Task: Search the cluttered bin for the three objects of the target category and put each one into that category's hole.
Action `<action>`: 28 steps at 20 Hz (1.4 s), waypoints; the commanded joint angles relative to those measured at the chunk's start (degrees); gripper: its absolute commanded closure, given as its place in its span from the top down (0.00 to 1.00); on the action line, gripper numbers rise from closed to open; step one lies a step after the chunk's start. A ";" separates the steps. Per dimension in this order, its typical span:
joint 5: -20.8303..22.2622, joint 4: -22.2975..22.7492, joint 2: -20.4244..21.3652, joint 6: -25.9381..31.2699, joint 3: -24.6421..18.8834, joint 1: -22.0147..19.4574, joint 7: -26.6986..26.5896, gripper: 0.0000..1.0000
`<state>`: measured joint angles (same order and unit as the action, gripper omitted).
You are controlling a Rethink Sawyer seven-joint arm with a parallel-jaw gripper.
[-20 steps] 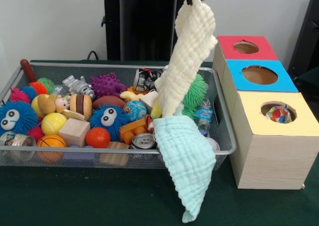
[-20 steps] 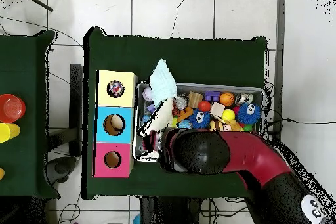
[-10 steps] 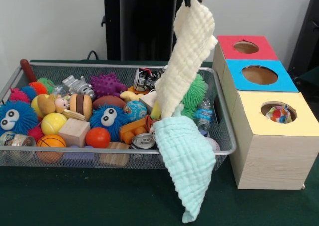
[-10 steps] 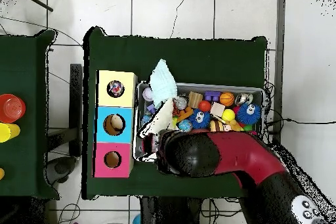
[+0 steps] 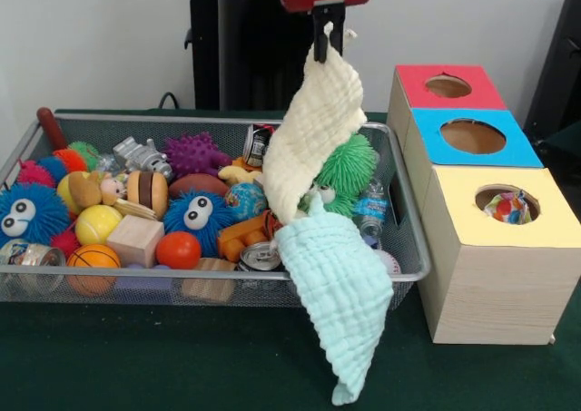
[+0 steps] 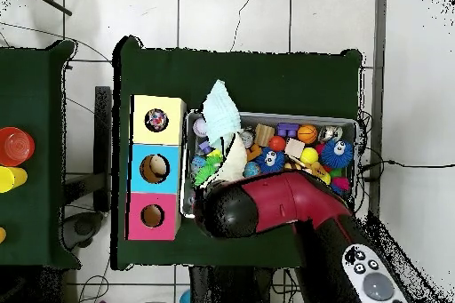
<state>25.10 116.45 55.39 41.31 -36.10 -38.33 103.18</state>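
- Nearest in the front view, the pale blue cloth (image 5: 338, 304) hangs over the front rim of the wire bin (image 5: 109, 284), its lower end trailing down toward the green table (image 5: 136, 357); the overhead view shows it (image 6: 219, 109) draped across the bin's corner beside the yellow box.
- Just behind the front rim lie an orange basketball (image 5: 92, 259), a wooden block (image 5: 134, 239), a red ball (image 5: 178, 249) and a silver can (image 5: 260, 257), all packed close together.
- At the bin's left end sits a blue fuzzy toy with googly eyes (image 5: 25, 215); a second blue fuzzy toy (image 5: 199, 215) sits nearer the middle, with a yellow ball (image 5: 96, 223) between them.
- To the right of the bin stand three boxes touching in a row: the yellow box (image 5: 508, 239) nearest, with something multicoloured showing in its hole, then the blue box (image 5: 472, 139), then the red box (image 5: 447, 86) farthest.
- The cream cloth (image 5: 313, 139) hangs down over the right part of the bin, its lower edge meeting the pale blue cloth; a green spiky toy (image 5: 349, 168) shows right behind it.
- Farther back in the bin lie a toy burger (image 5: 147, 190), a purple spiky ball (image 5: 196, 153) and a crushed can (image 5: 258, 142) near the far rim.
- The gripper (image 5: 328, 37) is above the bin, its jaws pinched on the cream cloth's top corner, holding it lifted.
- In the overhead view the red and black arm (image 6: 267, 211) covers the bin's near side.
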 commanded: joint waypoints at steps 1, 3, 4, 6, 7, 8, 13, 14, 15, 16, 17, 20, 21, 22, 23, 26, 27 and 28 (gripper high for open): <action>4.92 -6.66 -4.99 -3.39 9.65 1.71 11.83 0.00; 5.67 -8.09 -6.39 -3.40 11.25 2.97 11.94 0.00; 6.04 -9.03 -7.22 -2.98 12.05 3.64 11.89 0.00; 6.50 -10.24 -8.05 -1.56 13.52 4.72 11.42 0.00; 6.79 -10.57 -8.12 -1.04 14.47 5.40 11.42 0.00; 7.28 -11.72 -8.78 -0.76 15.43 6.24 11.77 0.00; 8.04 -12.75 -10.30 -4.91 19.17 9.04 13.46 0.00; 8.68 -13.20 -11.53 -6.45 20.15 9.44 13.79 0.00; 9.18 -13.42 -12.29 -7.14 21.00 9.91 13.77 0.00; 9.48 -13.87 -13.28 -8.24 21.59 10.00 13.61 0.00; 9.40 -14.04 -13.90 -9.02 22.15 10.23 13.41 0.00; 7.69 -14.61 -15.67 -11.47 22.33 10.15 11.77 0.00; 7.11 -14.93 -16.16 -11.71 22.51 10.53 11.57 0.00; 6.61 -15.43 -16.57 -11.36 22.68 10.83 11.13 0.00; 6.11 -15.93 -16.98 -11.01 22.85 11.13 10.69 0.00; 4.22 -16.38 -17.49 -10.02 22.93 11.33 7.91 1.00; 4.01 -16.39 -17.51 -9.66 22.42 10.89 7.15 1.00; 3.80 -16.41 -17.52 -9.29 21.92 10.46 6.40 1.00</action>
<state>30.32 105.04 40.82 32.73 -15.22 -27.70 103.18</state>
